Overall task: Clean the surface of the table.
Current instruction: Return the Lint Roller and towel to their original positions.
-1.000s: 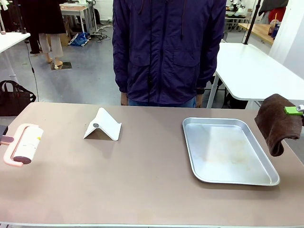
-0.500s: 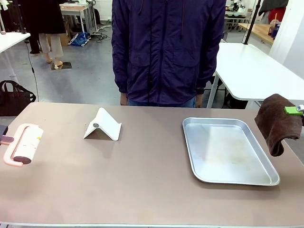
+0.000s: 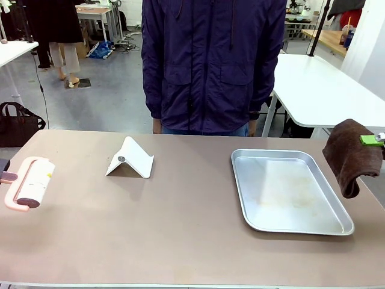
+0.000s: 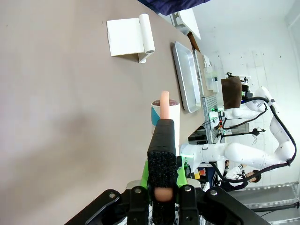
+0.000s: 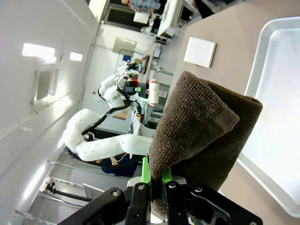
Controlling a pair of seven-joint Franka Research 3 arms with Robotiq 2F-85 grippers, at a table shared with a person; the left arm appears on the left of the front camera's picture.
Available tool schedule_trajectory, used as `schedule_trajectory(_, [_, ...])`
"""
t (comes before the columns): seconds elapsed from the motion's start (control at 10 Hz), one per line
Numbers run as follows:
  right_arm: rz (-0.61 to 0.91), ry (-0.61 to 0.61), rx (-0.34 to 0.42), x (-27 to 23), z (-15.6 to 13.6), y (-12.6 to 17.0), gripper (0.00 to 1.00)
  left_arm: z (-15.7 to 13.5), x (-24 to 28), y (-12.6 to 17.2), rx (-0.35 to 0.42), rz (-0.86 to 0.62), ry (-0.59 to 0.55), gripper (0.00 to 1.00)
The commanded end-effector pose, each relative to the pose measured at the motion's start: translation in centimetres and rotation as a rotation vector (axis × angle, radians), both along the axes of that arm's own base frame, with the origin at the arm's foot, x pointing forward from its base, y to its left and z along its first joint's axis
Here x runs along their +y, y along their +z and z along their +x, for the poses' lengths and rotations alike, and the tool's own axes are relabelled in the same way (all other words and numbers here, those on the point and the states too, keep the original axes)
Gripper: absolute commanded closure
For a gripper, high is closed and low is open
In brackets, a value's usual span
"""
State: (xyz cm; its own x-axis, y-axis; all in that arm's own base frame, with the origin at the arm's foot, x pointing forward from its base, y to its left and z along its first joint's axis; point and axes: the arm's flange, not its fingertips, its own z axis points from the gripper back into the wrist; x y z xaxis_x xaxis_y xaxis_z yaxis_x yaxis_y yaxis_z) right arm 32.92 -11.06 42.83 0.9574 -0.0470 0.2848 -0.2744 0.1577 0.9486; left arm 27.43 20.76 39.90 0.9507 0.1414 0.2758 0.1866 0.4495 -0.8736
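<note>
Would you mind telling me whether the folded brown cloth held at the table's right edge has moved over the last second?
No. The brown cloth hangs in the same spot beside the silver metal tray, just off its right rim, exactly as before.

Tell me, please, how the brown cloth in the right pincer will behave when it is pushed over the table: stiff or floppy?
Probably floppy: the brown cloth hangs folded and drooping from the right pincer. Its thick looped weave suggests it will grip the table rather than slide. It may bunch up when pushed.

Bright even indoor light; soft shadows on table [image 3: 180, 241]; wrist views wide-angle distorted, near fingers blurred.
</note>
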Motion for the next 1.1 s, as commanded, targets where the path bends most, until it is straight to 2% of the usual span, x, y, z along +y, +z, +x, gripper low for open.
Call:
schedule_trajectory(0.0, [0.013,-0.001,-0.017,0.0,0.1,0.3,0.90,0.0,-0.1,0.2,-0.003,0.002,-0.003,0.95])
schedule_trajectory(0.1, [0.013,-0.001,-0.017,0.0,0.1,0.3,0.90,0.0,0.0,0.0,0.000,0.000,0.000,0.78])
schedule_trajectory(0.3, [0.016,0.006,-0.004,0.8,0.2,0.6,0.90,0.3,-0.8,1.3,0.033,-0.038,0.002,0.78])
schedule_trajectory(0.5, [-0.034,0.045,-0.011,4.0,1.7,2.5,0.90,1.7,-2.9,4.5,0.050,-0.017,0.039,0.78])
schedule_trajectory(0.7, [-0.127,0.063,0.018,9.6,5.2,3.6,0.90,4.4,-6.1,8.1,0.048,0.036,0.047,0.78])
schedule_trajectory(0.8, [-0.145,0.061,0.016,11.9,6.8,3.8,0.90,5.5,-7.5,9.4,0.040,0.084,0.031,0.78])
schedule_trajectory(0.9, [-0.161,0.031,-0.021,14.5,8.8,3.8,0.90,6.4,-9.5,10.8,0.031,0.105,0.005,0.78])
schedule_trajectory(1.0, [-0.189,0.019,-0.017,17.1,10.6,3.6,0.90,7.3,-11.6,12.1,0.034,0.141,-0.011,0.78])
